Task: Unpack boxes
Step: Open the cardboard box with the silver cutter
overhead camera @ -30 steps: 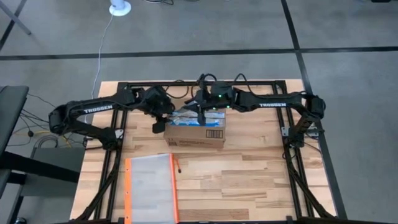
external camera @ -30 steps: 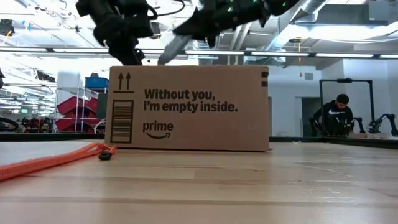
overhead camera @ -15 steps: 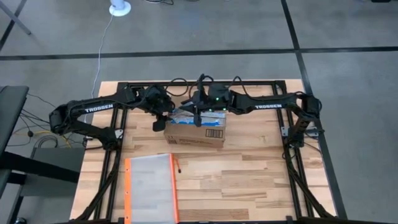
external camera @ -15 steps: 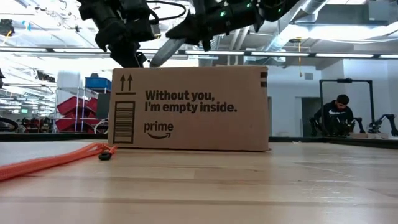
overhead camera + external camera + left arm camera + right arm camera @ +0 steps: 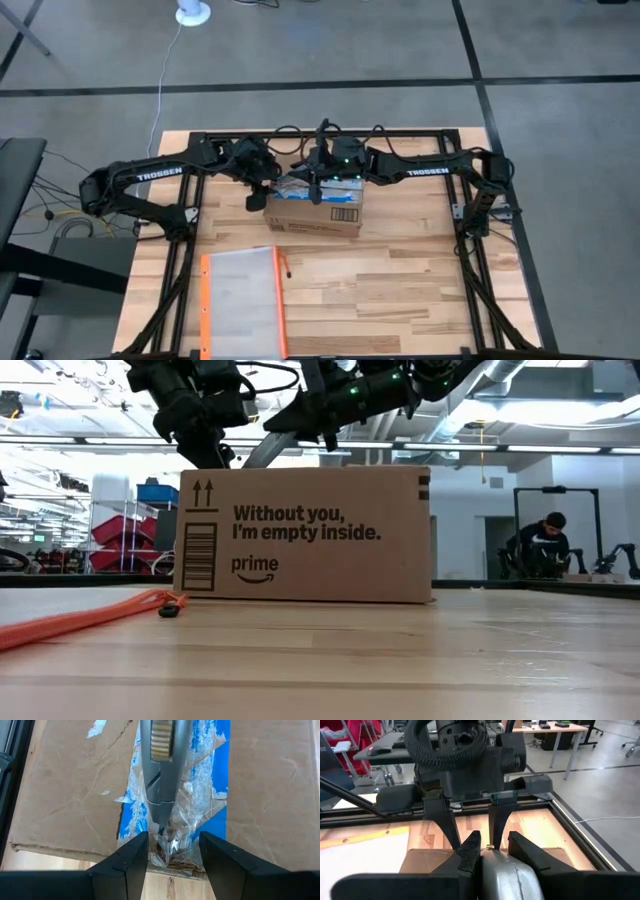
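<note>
Right tool [image 5: 318, 192] clamping a grey blade, tip buried in tape, left tool [image 5: 172, 855] parted over box [image 5: 316, 212]

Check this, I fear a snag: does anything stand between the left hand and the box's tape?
Yes. The grey tool gripped by the right hand points into the tape, inside the open left hand, at the box's edge.

A light wooden plank desk [image 5: 420, 270] is carrying a brown cardboard box [image 5: 314, 212] toward its far side, while an orange-edged clear pouch [image 5: 240, 300] is lying flat near its front-left corner.
</note>
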